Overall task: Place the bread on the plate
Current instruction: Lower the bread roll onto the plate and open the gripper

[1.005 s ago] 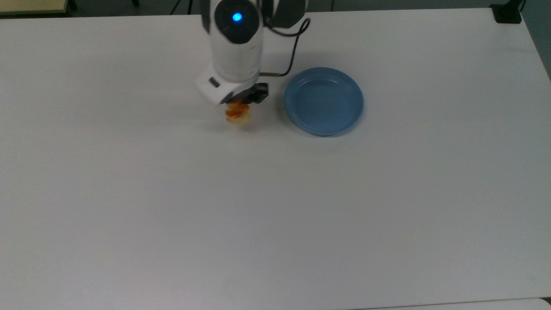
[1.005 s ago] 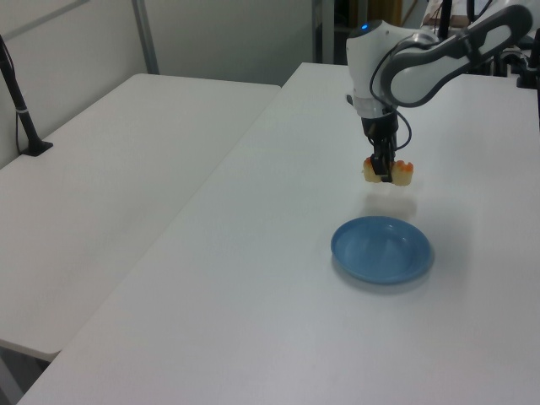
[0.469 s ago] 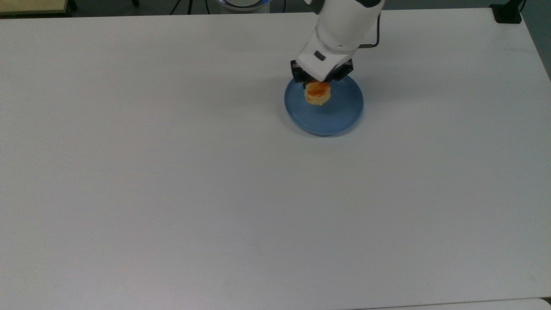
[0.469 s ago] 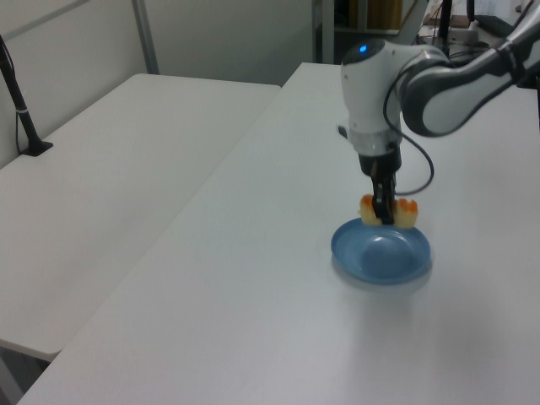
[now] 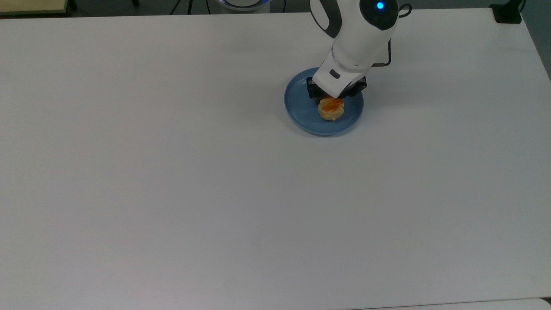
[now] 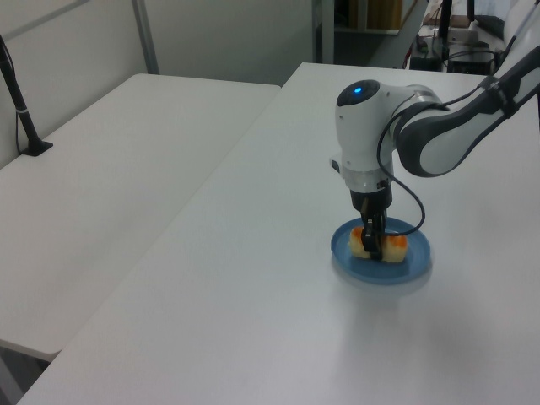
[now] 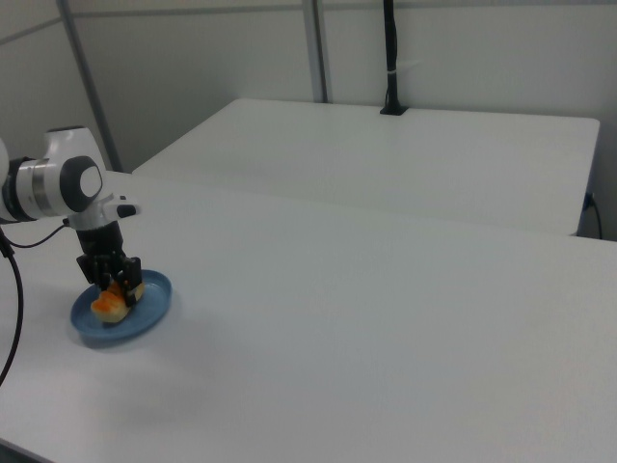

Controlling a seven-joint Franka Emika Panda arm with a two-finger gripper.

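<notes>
Down over the blue plate (image 5: 301, 114), the gripper (image 6: 373, 245) stands upright with its two dark fingers opening around the braided bread roll (image 5: 331, 108), letting go of it across its middle. In the left view the roll's pale, orange-glazed ends stick out either side of the fingers, low inside the plate's rim, though contact with the plate cannot be told. Around the plate lies the white table (image 5: 172, 193).

A plain white table (image 5: 172, 193) carries the blue plate (image 5: 301, 114), which sits near its far edge in the top view.
</notes>
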